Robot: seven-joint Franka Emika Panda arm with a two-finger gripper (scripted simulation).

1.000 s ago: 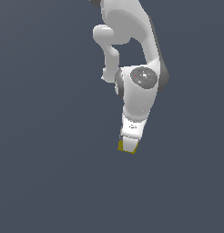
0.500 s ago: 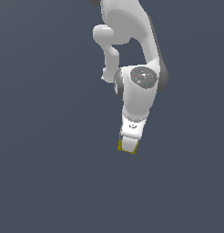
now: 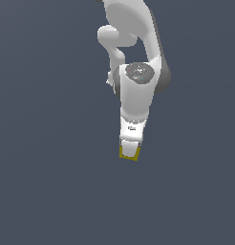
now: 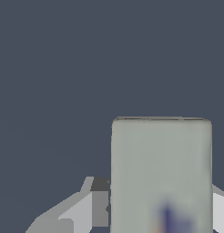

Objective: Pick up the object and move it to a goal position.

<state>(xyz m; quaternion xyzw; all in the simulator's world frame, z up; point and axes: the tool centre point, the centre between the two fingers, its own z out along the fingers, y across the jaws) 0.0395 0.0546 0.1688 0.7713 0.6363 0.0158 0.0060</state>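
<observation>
Over bare dark floor w/ open room all round, arm (image 3: 138, 91) reaches down, gripper (image 3: 130, 147) clamped on carton (image 4: 161, 173).

A plain dark grey-blue floor (image 3: 48, 182) fills the whole scene, flat and unmarked, with nothing else resting on it.

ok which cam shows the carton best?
Wrist view: the carton fills much of the frame, pale face with blue marks, between the claw fingers. Exterior view shows only a yellow sliver under the arm.
</observation>
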